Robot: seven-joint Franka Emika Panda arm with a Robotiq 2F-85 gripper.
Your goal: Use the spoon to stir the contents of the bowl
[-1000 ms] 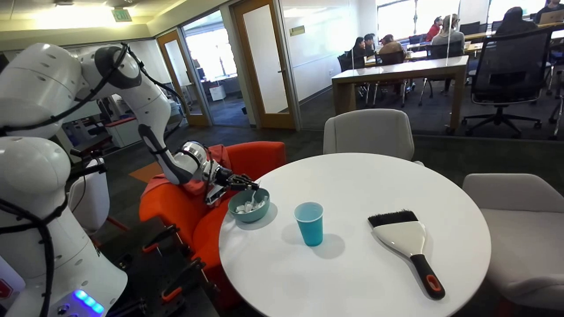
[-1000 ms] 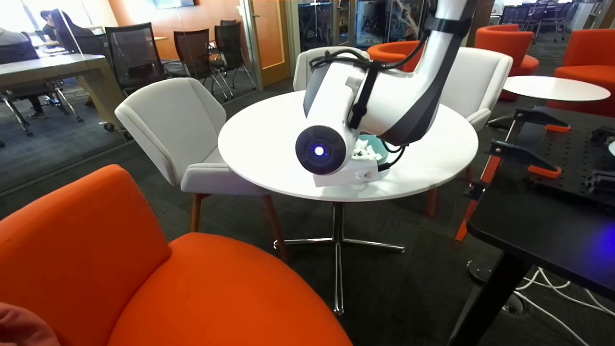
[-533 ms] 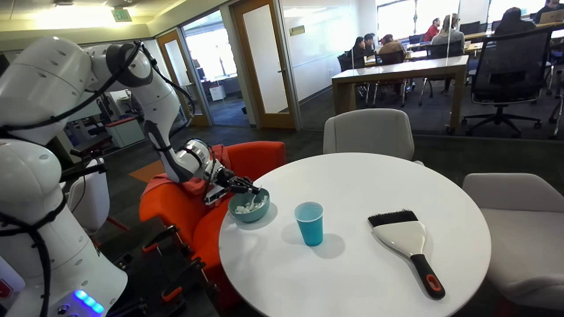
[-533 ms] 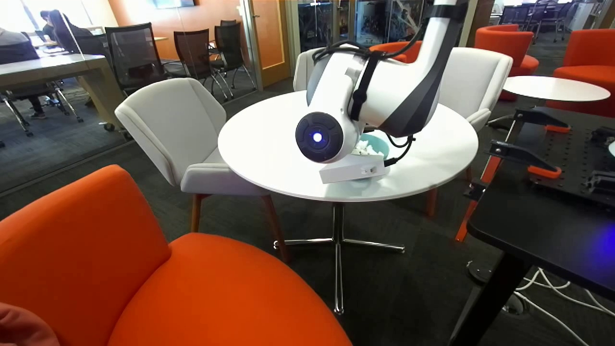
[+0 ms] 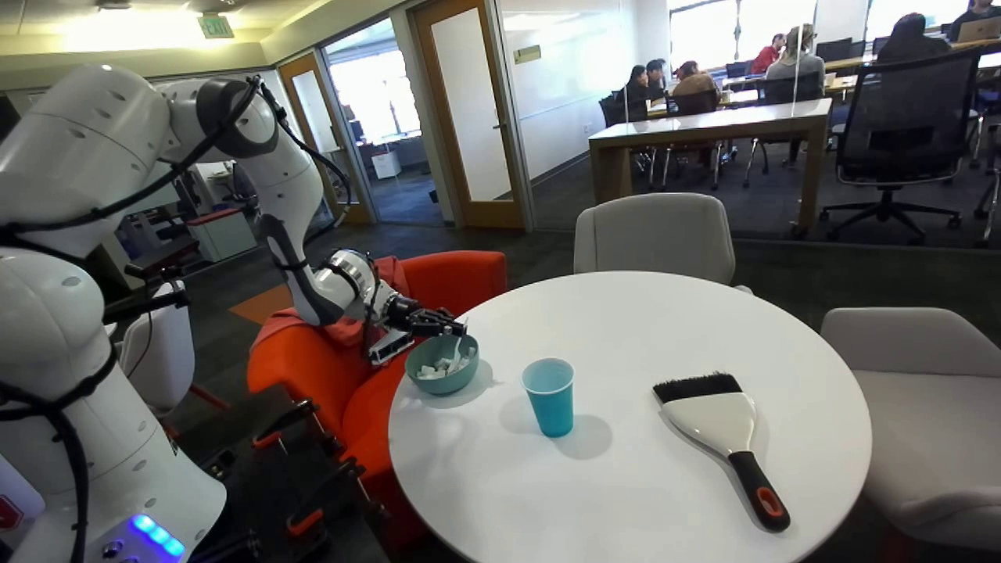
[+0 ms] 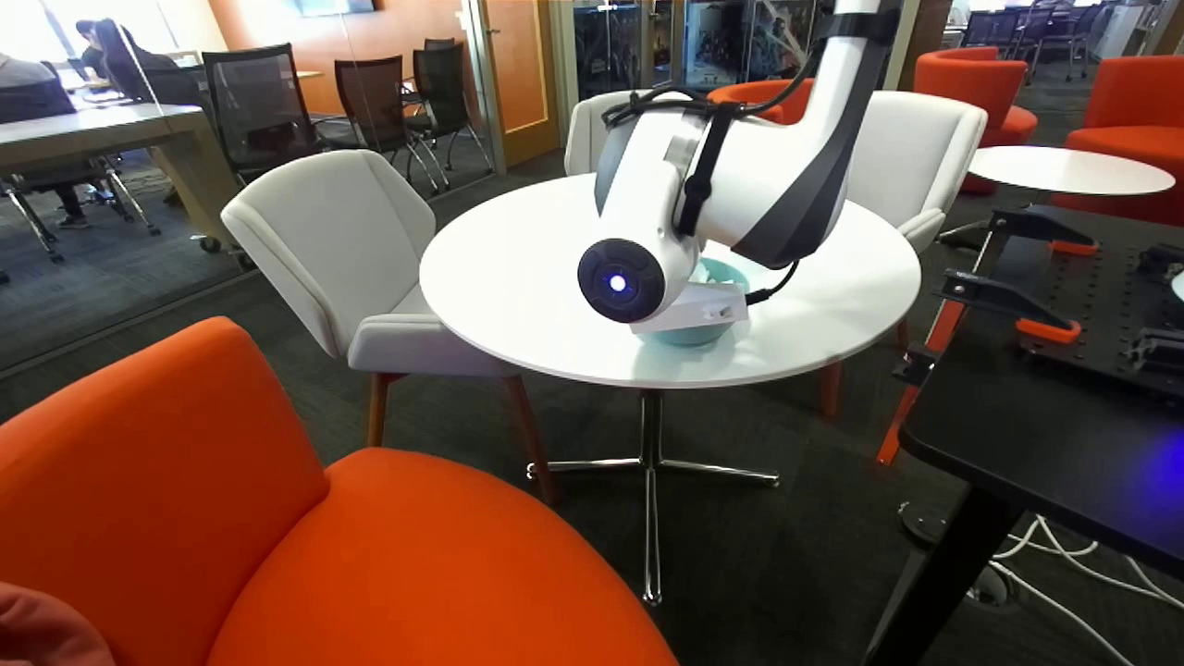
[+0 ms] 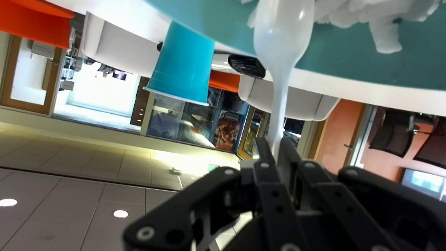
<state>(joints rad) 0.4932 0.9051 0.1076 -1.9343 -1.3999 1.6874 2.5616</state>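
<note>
Done: pinching spoon in gripper, dipped into bowl near 9 o'clock edge of table, seemingly among whitish contents | Left: stirring, or rest of it (not possible to tell which) | Room: wider toward 2 o'clock of bowl, limited toward 4 by cup

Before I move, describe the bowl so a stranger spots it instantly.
Find the round white table bearing a brush. Near its edge, toward the orange armchair, sits a teal bowl. Wider and lower than the blue cup, it holds whitish chunks.
</note>
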